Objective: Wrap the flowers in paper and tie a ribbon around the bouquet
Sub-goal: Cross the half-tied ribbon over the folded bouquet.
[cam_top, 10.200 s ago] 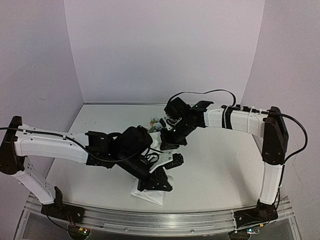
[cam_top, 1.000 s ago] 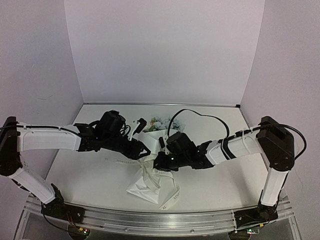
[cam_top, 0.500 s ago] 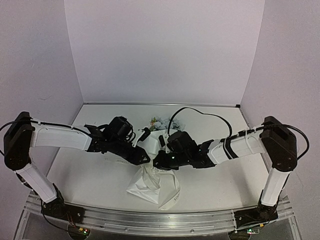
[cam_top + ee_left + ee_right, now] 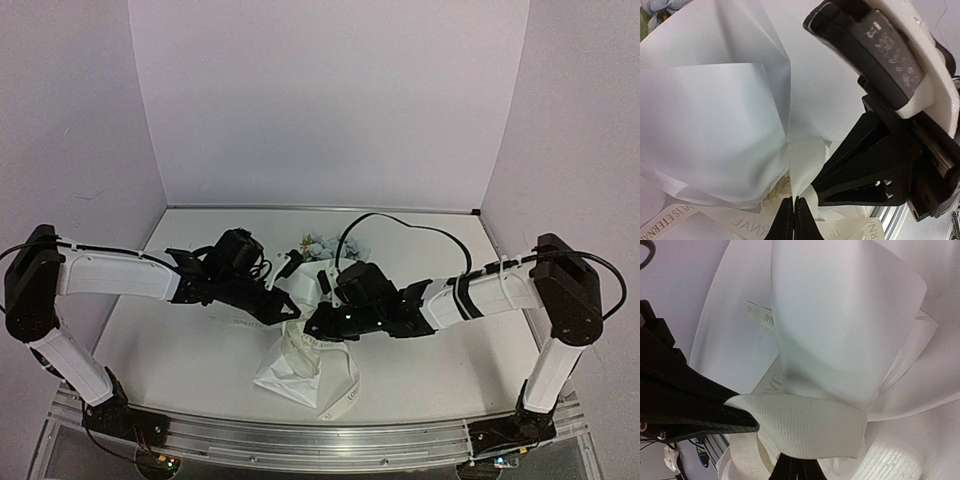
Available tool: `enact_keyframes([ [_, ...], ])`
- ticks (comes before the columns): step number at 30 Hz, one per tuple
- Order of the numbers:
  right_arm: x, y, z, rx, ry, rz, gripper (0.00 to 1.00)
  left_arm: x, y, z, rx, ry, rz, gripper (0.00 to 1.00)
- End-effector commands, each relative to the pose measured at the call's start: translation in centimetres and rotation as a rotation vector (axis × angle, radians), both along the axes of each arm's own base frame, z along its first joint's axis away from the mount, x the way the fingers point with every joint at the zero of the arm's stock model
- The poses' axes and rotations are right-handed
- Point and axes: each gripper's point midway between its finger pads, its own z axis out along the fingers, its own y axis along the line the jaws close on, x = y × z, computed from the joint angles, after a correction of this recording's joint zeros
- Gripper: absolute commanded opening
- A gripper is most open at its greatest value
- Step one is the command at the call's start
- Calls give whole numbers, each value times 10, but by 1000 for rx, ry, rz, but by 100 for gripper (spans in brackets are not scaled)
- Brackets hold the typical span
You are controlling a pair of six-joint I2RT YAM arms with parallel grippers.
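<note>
Left gripper (image 4: 793, 222), right gripper (image 4: 798, 469) both pinch ribbon (image 4: 805, 430), seemingly at bouquet (image 4: 285, 370) waist; right arm (image 4: 470, 295) partly screens flowers (image 4: 318, 243).

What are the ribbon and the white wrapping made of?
The ribbon looks like woven fabric, matte cream: fine ribs run across it. The paper looks thin, smooth and slightly see-through, with soft curved folds; it could be paper or a plastic-like film.

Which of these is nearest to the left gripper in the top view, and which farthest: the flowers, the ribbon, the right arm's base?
1. The ribbon: pinched in the left gripper.
2. The flowers: behind it, toward the back wall.
3. The right arm's base: near right corner.
</note>
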Motion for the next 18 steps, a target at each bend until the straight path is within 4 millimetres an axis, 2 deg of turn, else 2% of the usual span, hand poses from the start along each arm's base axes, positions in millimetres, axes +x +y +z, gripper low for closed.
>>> enact_keyframes([
  [1, 7, -5, 18, 21, -77, -40, 0, -2, -9, 36, -110, -57, -32, 0],
  [4, 11, -6, 23, 35, -105, -53, 0, -9, -8, 40, -134, -54, -58, 0],
  [7, 12, 3, 31, 67, -110, -41, 0, -15, -9, 42, -152, -44, -89, 0],
  [18, 9, 8, 44, 123, -147, -33, 0, -20, -8, 39, -150, -35, -106, 0],
])
